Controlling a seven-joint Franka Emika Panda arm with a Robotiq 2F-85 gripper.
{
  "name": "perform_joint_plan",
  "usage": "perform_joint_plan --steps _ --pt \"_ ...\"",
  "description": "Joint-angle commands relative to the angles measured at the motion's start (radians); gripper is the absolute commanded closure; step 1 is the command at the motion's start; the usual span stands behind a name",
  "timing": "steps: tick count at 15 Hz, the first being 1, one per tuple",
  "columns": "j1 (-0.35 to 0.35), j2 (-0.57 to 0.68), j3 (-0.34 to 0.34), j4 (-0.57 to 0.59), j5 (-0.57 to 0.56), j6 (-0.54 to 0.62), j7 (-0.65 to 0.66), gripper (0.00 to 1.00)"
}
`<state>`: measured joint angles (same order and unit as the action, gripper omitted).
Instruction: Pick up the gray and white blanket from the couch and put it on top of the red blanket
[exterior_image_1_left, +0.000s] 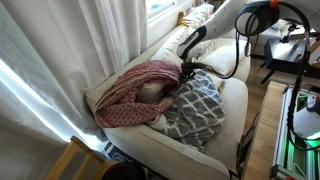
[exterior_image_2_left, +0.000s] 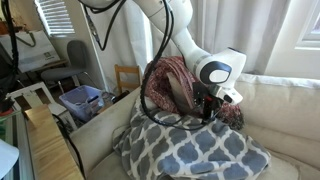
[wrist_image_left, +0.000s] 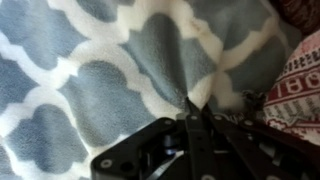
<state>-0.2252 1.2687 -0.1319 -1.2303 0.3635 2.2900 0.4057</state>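
The gray and white patterned blanket (exterior_image_1_left: 200, 105) lies rumpled on the couch seat; it shows in both exterior views (exterior_image_2_left: 190, 150) and fills the wrist view (wrist_image_left: 110, 70). The red blanket (exterior_image_1_left: 135, 92) is heaped at the couch's end against the armrest (exterior_image_2_left: 175, 85), and its edge shows at the right of the wrist view (wrist_image_left: 300, 85). My gripper (wrist_image_left: 190, 105) is down at the gray and white blanket's edge beside the red one (exterior_image_1_left: 186, 72) (exterior_image_2_left: 212, 108). Its fingers are shut, pinching a fold of the gray and white blanket.
The cream couch (exterior_image_1_left: 235, 95) has a back cushion (exterior_image_2_left: 285, 105) behind the blankets. White curtains (exterior_image_1_left: 60, 50) hang by the couch. A wooden chair (exterior_image_2_left: 127, 78) and a blue bin (exterior_image_2_left: 82, 100) stand beyond the armrest. A table edge (exterior_image_1_left: 300, 120) lies in front.
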Motion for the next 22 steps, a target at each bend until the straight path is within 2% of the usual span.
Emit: perform_joint_plan --steps 1,6,8,9,10,13,14,16,17,18,22 --pt "0.027 -0.177 -0.034 -0.241 0.037 0.141 0.016 0.99" --pt "0.114 -0.353 -0.116 -0.467 -0.009 0.461 0.095 0.99" --pt "0.153 -0.426 -0.141 -0.566 -0.037 0.562 0.068 0.99" --pt "0.103 -0.315 -0.093 -0.414 -0.018 0.470 0.075 0.99" --pt "0.114 -0.339 -0.094 -0.443 -0.020 0.478 0.076 0.96" --pt "0.113 -0.329 -0.087 -0.436 -0.019 0.473 0.075 0.96" --pt "0.111 -0.326 -0.087 -0.436 -0.019 0.473 0.075 0.99" --pt "0.181 -0.435 -0.166 -0.548 -0.064 0.538 0.085 0.99" --pt "0.239 -0.494 -0.226 -0.623 -0.096 0.586 0.109 0.99" --pt "0.280 -0.514 -0.269 -0.654 -0.122 0.610 0.127 0.99" --pt "0.521 -0.620 -0.512 -0.785 -0.252 0.678 0.234 0.99"
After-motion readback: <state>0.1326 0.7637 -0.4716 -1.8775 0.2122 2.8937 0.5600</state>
